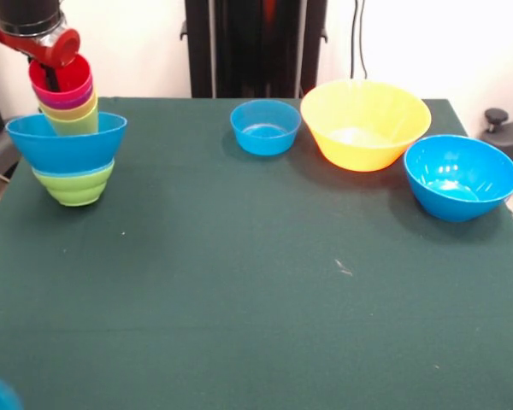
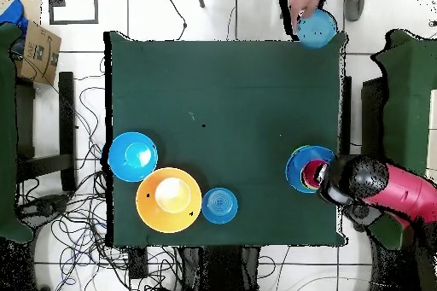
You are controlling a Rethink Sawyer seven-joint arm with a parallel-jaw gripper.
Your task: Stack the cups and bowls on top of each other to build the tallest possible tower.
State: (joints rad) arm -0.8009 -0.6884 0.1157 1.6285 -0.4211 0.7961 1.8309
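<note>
Nesting four cups [image 1: 65, 101], red uppermost, tilted in a blue bowl [image 1: 67, 142] stacked on lime green bowls [image 1: 75, 184] forms the tower at the counter [image 1: 239, 282] edge; narrow pieces go on top for height. The end effector [image 1: 56, 73] grips the red cup. A small blue bowl [image 1: 265, 127], the yellow bowl [image 1: 365, 124] and a large blue bowl [image 1: 460, 177] sit apart, unstacked. A person's hand [image 2: 300, 2] holds another blue bowl [image 2: 317, 28] at the counter corner.

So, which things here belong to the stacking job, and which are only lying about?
Job: stacked cups in blue bowl on green bowl; small blue bowl; yellow bowl; large blue bowl.
Lying about: cardboard box; floor cables.
</note>
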